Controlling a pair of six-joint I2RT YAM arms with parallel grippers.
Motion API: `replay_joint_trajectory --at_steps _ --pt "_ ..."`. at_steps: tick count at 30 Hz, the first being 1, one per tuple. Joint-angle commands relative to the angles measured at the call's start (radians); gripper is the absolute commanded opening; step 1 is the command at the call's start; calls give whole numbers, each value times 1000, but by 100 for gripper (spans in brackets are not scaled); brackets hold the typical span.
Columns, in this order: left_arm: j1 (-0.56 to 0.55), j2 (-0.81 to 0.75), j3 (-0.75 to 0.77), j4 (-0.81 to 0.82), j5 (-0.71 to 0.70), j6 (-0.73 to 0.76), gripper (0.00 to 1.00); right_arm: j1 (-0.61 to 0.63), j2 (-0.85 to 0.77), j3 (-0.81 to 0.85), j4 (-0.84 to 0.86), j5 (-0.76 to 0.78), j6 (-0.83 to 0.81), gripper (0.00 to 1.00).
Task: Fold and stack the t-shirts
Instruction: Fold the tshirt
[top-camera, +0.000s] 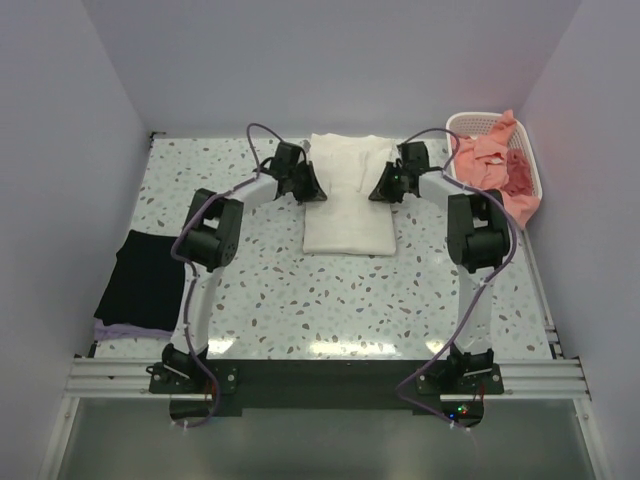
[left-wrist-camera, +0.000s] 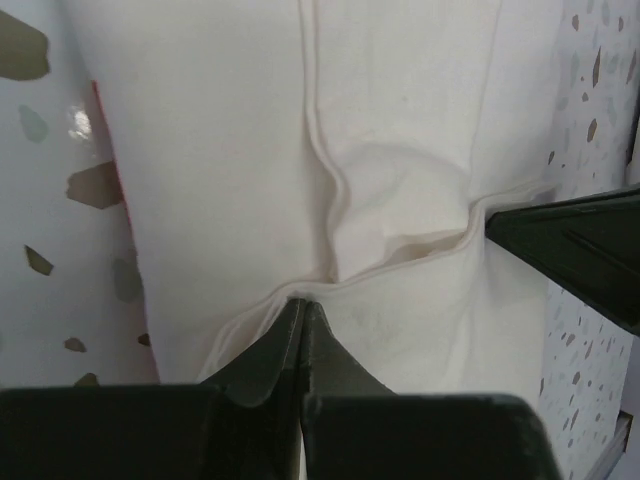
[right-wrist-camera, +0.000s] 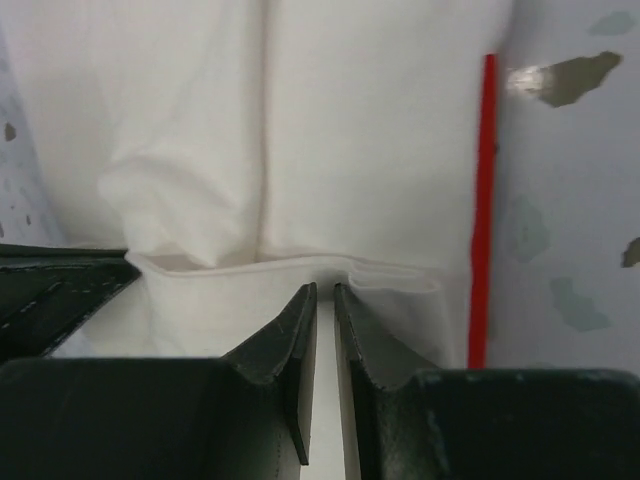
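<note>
The cream-white t-shirt (top-camera: 349, 205) lies partly folded at the middle back of the table. My left gripper (top-camera: 313, 186) is at its left edge, jaws shut on a folded hem of the cream cloth (left-wrist-camera: 300, 304). My right gripper (top-camera: 379, 189) is at its right edge, jaws pinched on the same folded hem with cloth between them (right-wrist-camera: 325, 290). A red strip of the print (right-wrist-camera: 487, 200) shows at the shirt's edge. A black t-shirt (top-camera: 141, 277) lies at the left on a lavender one (top-camera: 122, 329). A salmon-pink t-shirt (top-camera: 489, 163) hangs over the basket.
The white lattice basket (top-camera: 531, 158) stands at the back right corner against the wall. The other gripper's dark finger (left-wrist-camera: 585, 250) juts into the left wrist view at the right. The speckled tabletop (top-camera: 330, 300) lies between the shirt and the arm bases.
</note>
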Motion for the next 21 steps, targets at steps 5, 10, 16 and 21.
replay_joint_trajectory --at_steps 5,10,16,21 --pt "72 35 -22 20 -10 29 0 -69 61 47 -21 3 -20 16" --pt "74 21 -51 42 -12 24 0 -80 55 36 -25 3 -19 16" --pt "84 -34 -71 114 56 29 10 -87 -8 45 -47 -6 -22 17" --pt "86 -123 -27 158 97 53 30 -84 -108 106 -119 2 -28 22"
